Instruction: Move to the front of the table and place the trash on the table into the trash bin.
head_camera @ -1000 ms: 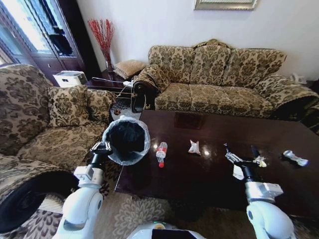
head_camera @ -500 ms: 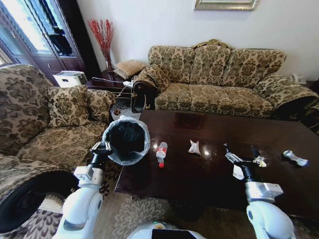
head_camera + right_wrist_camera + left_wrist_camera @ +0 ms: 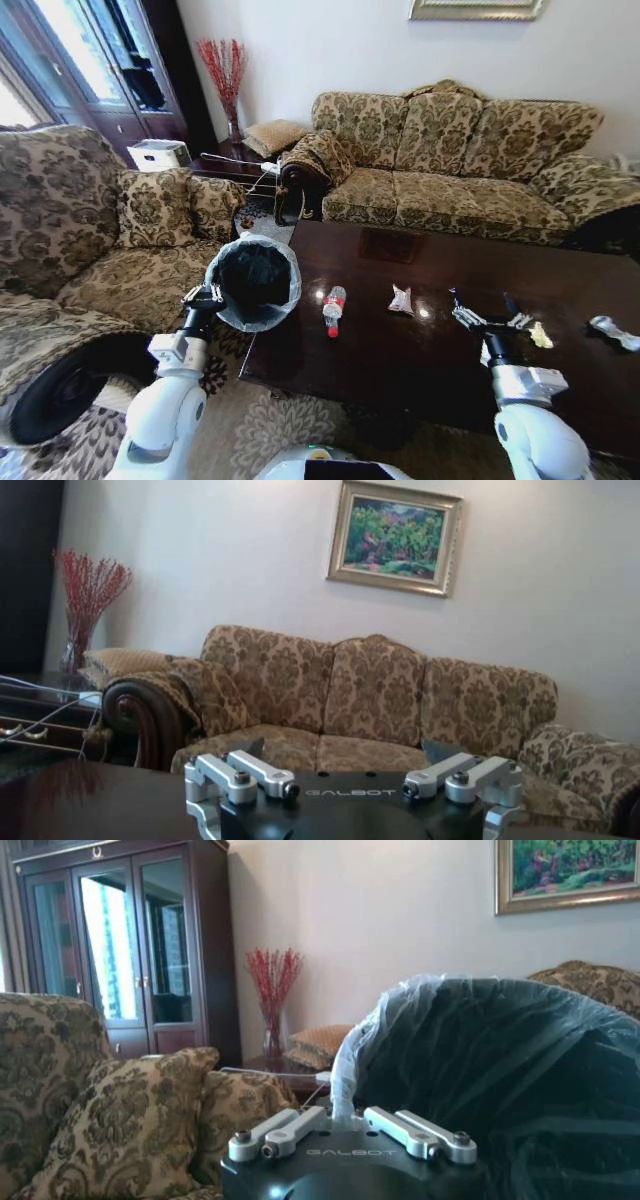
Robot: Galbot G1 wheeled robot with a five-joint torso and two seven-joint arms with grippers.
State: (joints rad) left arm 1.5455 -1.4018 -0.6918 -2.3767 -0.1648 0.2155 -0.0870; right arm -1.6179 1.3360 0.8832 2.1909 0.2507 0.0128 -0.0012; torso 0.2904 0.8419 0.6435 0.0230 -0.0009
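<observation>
My left gripper [image 3: 205,296] is clamped on the trash bin [image 3: 254,282] rim, held at the table's [image 3: 400,355] left edge. My right gripper [image 3: 487,319], fingers spread, hovers over bare tabletop between the small wrapper and the yellowish scrap.

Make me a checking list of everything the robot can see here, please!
Surface: the table is dark, glossy wood.
Job's things: a bottle with a red cap, a silvery wrapper, a yellowish scrap and another wrapper lie on the table; the trash bin, lined with a clear bag, is at the table's left corner.
Clutter: nothing seen beyond the trash.
Claws: the left claw is shut on the trash bin's rim; the right claw is open above the table.
Cables: thin wires by the side table.
Surroundings: a patterned sofa, an armchair, red twigs in a vase.
</observation>
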